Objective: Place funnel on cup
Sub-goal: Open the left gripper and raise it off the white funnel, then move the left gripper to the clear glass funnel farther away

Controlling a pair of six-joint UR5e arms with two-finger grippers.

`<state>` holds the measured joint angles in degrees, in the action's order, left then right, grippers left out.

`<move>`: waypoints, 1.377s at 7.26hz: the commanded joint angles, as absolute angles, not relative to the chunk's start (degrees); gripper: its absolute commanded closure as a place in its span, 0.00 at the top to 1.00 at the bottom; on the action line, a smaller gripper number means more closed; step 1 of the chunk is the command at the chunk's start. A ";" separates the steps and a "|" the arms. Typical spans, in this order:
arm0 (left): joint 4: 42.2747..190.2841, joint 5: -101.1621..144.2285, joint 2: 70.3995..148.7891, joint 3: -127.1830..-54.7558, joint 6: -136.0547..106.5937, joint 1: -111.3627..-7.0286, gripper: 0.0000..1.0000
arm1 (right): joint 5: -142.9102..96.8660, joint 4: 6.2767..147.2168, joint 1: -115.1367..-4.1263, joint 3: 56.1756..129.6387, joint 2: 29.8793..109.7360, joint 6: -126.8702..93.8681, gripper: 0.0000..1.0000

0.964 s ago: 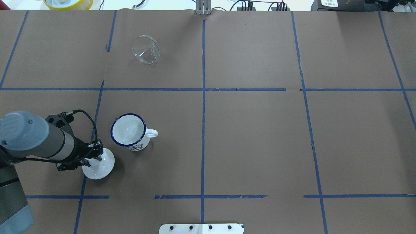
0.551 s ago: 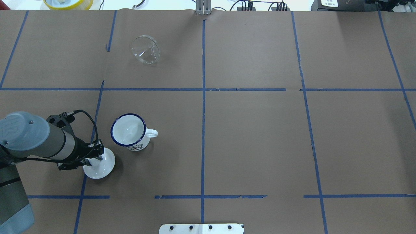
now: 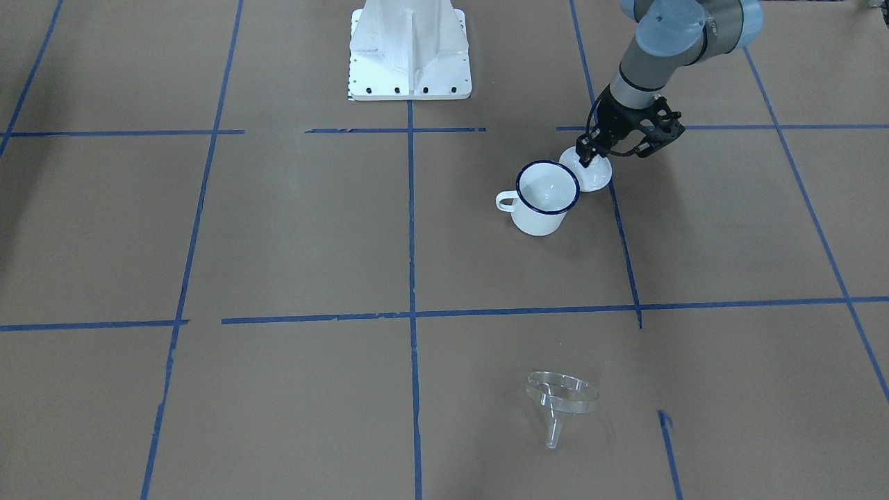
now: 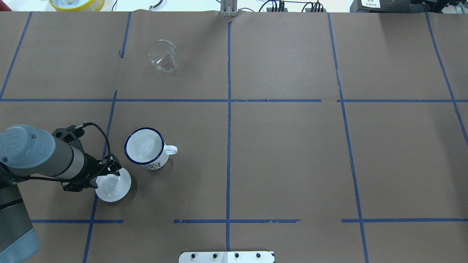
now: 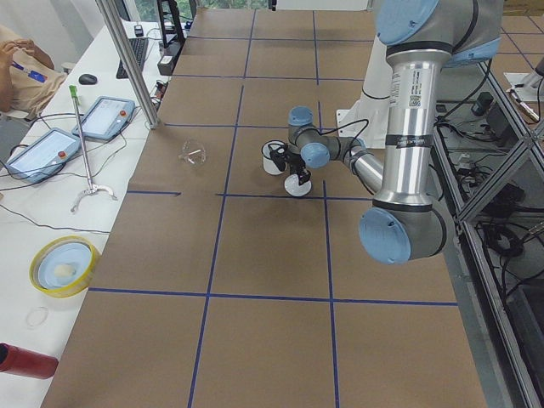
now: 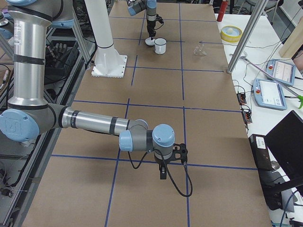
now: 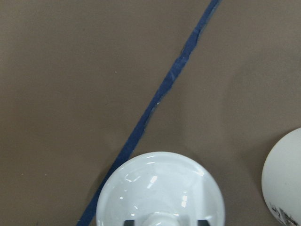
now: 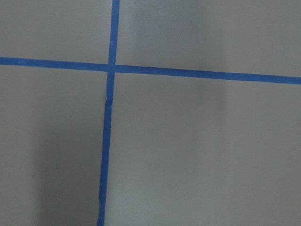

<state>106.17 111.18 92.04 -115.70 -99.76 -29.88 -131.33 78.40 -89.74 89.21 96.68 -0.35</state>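
lid off cup, funnel untouched, task barely begun
l gripper (image 7: 164,221) is pinched on the knob of the white lid (image 4: 113,190), low just beside the cup (image 4: 144,147); cup upright, mouth clear. funnel (image 4: 164,56) lies tipped over at far side of table (image 4: 292,146), well apart from cup & both arms. r gripper (image 6: 162,174) far off, spread wide. to do: drop lid, fetch funnel, seat it spout-down in cup.

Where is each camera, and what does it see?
Front-facing: across the table, facing the base; left arm, cup, funnel.
Overhead: behind the robot, looking down; left arm.
Exterior left: table end; left arm nearest.
Exterior right: opposite end; right arm nearest.
Left wrist: down onto lid; left end effector.
Right wrist: taped table; no body.
Shared: first two show cup, funnel.
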 commanded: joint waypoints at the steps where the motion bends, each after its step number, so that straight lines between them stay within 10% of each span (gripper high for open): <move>1: 106.17 111.27 91.94 -116.54 -99.76 -30.41 0.87 | -131.31 78.40 -89.74 89.21 96.68 -0.35 1.00; 10: 114.36 113.55 109.60 -99.51 -102.23 -51.68 0.86 | -131.31 78.40 -89.74 89.21 96.68 -0.35 1.00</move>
